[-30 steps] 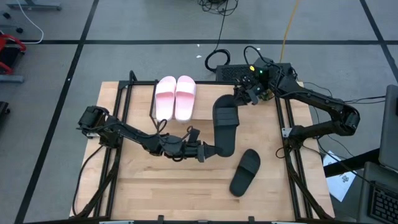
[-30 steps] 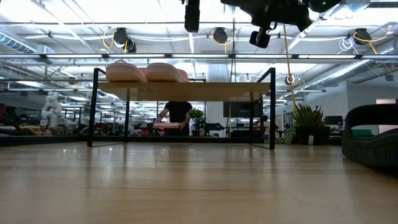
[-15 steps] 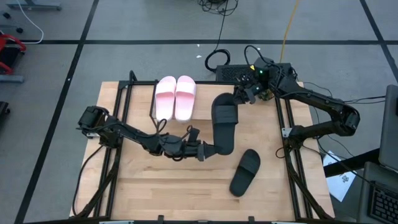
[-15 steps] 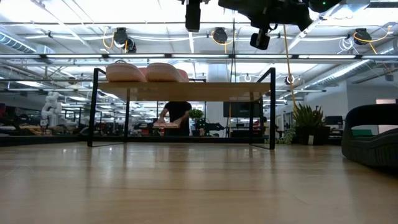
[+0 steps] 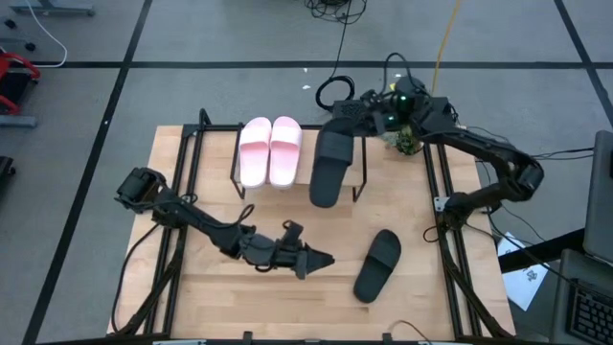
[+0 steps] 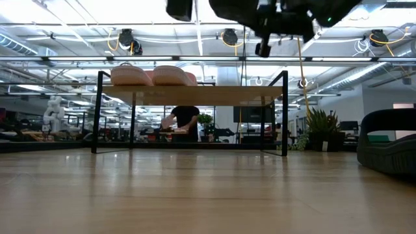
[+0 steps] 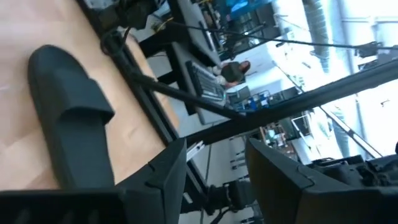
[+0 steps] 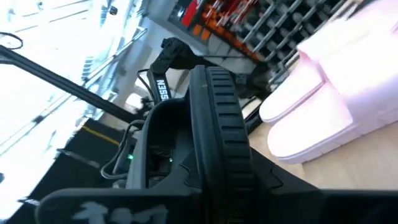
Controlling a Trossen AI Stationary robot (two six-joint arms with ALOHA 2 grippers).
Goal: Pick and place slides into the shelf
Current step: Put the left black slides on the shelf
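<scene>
Two pale pink slides lie side by side on the shelf, soles on its wooden top. Beside them, toward the table's right, a black slide hangs over the shelf with my right gripper shut on its far end. In the low view it shows as a dark mass well above the shelf board. A second black slide lies flat on the table at the near right. My left gripper stands open just left of it, holding nothing; its wrist view shows that slide. My right gripper pinches the black slide's far end between its two fingers, which come in about level from the table's far right. In the wrist view the ribbed sole edge runs up between the fingers. The slide is lifted clear above the shelf, its long axis running near to far.
The shelf's thin black legs stand under and beside the held slide. Black frame rails run along the table's left and right sides. Bare wood lies along the near edge. Cables and a dark box sit behind the table.
My left gripper has opened, let go of the black slide's near end and drawn back toward the table's near edge. My right gripper has carried the slide toward the far left, from over the table to over the shelf beside the pink pair.
</scene>
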